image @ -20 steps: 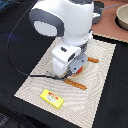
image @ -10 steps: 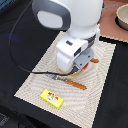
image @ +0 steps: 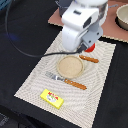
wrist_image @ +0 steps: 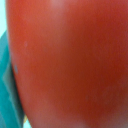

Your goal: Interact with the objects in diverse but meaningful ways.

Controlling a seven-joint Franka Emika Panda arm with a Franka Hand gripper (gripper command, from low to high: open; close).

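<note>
Near the top middle of the exterior view the white robot arm (image: 84,22) hangs over a pale striped placemat (image: 35,82) that lies on a black table (image: 17,60). Just under the arm's lower edge, right of centre, a sliver of a red tomato (image: 90,49) peeks out, and the wrist view is filled almost wholly by that tomato (wrist_image: 70,60), with only a teal strip down one edge. The gripper itself is hidden behind the arm's body in the exterior view, but its jaws stand about half open and have hold of the tomato. In the middle of the mat sits a round beige plate (image: 69,66). An orange-handled fork (image: 66,80) lies just below the plate, its grey tines pointing left. A second orange-handled piece (image: 89,59) lies at the plate's upper right, close under the tomato. A yellow packet (image: 52,98) rests near the lower edge of the mat, well apart from the plate. At the upper right corner a beige bowl (image: 122,16) stands on a brown mat (image: 111,31), cut off by the frame edge.
</note>
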